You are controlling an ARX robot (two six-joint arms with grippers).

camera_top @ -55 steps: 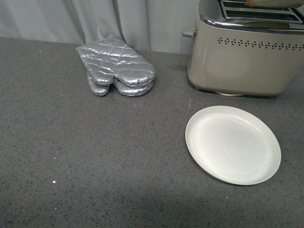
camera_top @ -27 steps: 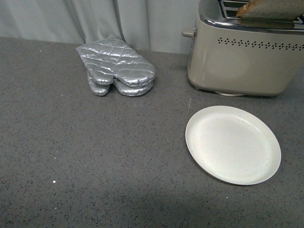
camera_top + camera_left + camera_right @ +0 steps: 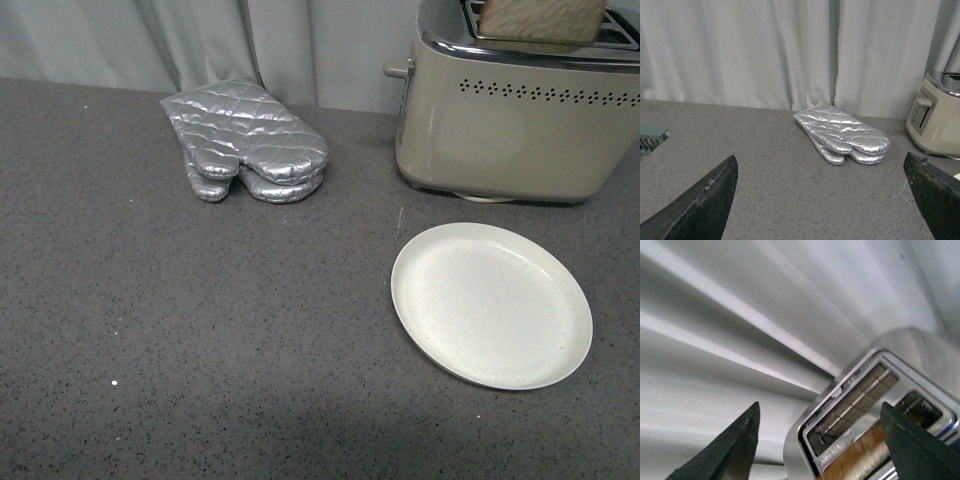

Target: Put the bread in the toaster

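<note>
Both grippers stand with their jaws spread wide and nothing between them.

Front view: neither arm shows. One toaster (image 3: 515, 110) stands at the far right of the grey countertop (image 3: 200, 330), its chrome top cut by the upper frame edge and its lever knob pointing left. One slice of bread (image 3: 545, 20) sits upright on top of it, lower part down in the near slot, upper part out of frame. One round white plate (image 3: 491, 305) lies bare just in front of the toaster, apart from it. One pair of silver oven mitts (image 3: 245, 140), stacked, lies well left of the toaster near the curtain (image 3: 300, 45). A broad stretch of counter lies between mitts and plate.

Left wrist view: the left gripper (image 3: 822, 200) hovers low over the counter, two dark fingers at the frame's corners. Mitts lie ahead; the toaster's lever end shows at the edge.

Right wrist view: the right gripper (image 3: 822, 440) hangs above the toaster's two slots, with a brown crust strip of bread (image 3: 860, 450) in the nearer slot.
</note>
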